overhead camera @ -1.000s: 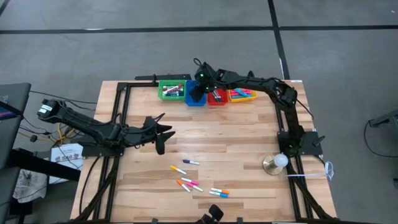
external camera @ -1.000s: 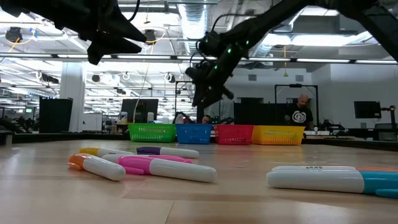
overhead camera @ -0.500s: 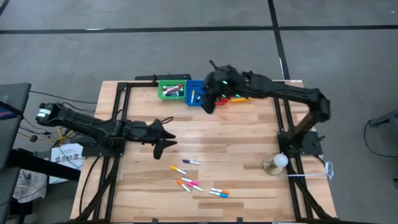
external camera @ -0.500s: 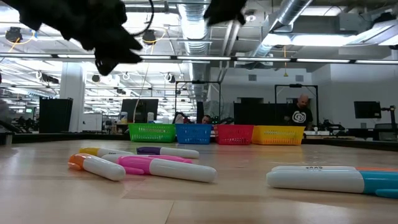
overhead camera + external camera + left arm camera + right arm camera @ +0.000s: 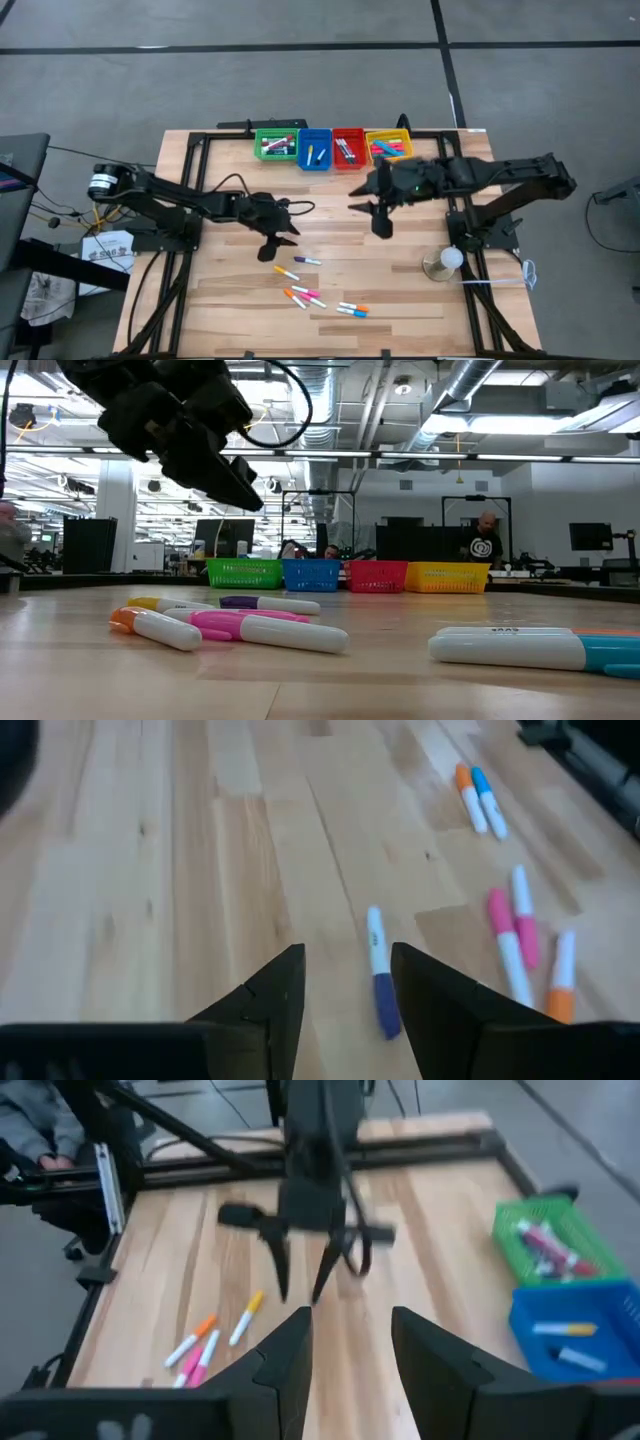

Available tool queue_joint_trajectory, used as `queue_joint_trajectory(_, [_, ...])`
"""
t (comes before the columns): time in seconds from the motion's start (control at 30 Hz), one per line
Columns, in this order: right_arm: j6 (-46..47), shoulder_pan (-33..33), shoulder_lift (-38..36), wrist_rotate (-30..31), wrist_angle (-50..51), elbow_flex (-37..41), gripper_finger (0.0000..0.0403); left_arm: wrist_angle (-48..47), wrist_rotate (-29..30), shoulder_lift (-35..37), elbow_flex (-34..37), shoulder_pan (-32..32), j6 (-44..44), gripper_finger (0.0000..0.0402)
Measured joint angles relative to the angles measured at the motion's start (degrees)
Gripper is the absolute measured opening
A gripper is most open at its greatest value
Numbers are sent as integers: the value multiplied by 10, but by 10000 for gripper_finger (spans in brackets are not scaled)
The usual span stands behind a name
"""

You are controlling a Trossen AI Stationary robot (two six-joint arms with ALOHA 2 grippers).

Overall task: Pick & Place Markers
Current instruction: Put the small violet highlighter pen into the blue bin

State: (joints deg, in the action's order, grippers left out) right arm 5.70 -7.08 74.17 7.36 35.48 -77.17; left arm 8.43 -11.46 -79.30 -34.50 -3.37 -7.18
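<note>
Plastic, smooth and skinny, so the markers (image 5: 318,297) loose on the table should be light and stiff but happy to roll or squirt out of a sloppy pinch. From above, they lie scattered near the front edge; the left gripper (image 5: 277,243) hangs just behind the purple-and-white one (image 5: 306,261), the right gripper (image 5: 378,212) sits mid-table, well apart from them, and both look empty. More markers are already in the green bin (image 5: 275,144), blue bin (image 5: 314,150), red bin (image 5: 347,149) and yellow bin (image 5: 388,146).

Table-level view: the pink-and-white marker (image 5: 265,627) lies flat, round-bodied. I'd grab across the barrel at mid-length, not the cap end.

Left wrist: fingers (image 5: 270,1003) parted a moderate gap, nothing between them, the purple marker (image 5: 379,973) just ahead.

Right wrist: fingers (image 5: 287,1359) likewise parted and empty, looking across at the other arm.
</note>
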Motion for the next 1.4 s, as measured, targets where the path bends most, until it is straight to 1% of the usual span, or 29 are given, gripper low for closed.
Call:
queue_joint_trajectory(0.07, [23, -8, 0, 9, -10, 25, 129, 0, 0, -4, 0, 0, -32, 149])
queue_joint_trajectory(0.23, [62, -22, 14, 38, -18, 49, 128, 8, -17, -51, 0, -26, -28, 149])
queue_joint_trajectory(0.43, [63, -35, 21, 68, -46, 50, 128, 73, 9, -112, 0, -55, 28, 149])
queue_joint_trajectory(0.6, [63, -34, 18, 79, -56, 50, 127, 87, 17, -147, 0, -55, 33, 149])
queue_joint_trajectory(0.77, [63, -34, 18, 79, -56, 50, 127, 150, 18, -183, 0, -55, 41, 149])
queue_joint_trajectory(0.87, [64, -34, 19, 79, -56, 50, 127, 175, 6, -203, 0, -52, 51, 149])
queue_joint_trajectory(0.97, [64, -34, 19, 79, -56, 50, 128, 177, -9, -231, 0, -48, 73, 149])
queue_joint_trajectory(1.1, [64, -34, 19, 78, -62, 49, 127, 227, -38, -274, -2, -43, 112, 146])
queue_joint_trajectory(1.17, [65, -35, 19, 78, -64, 49, 127, 232, -41, -281, -2, -40, 133, 136])
queue_joint_trajectory(1.23, [66, -38, 19, 78, -68, 49, 128, 230, -40, -281, -2, -38, 137, 119])
queue_joint_trajectory(1.4, [66, -51, 19, 78, -77, 49, 127, 217, -32, -269, -1, -36, 137, 48])
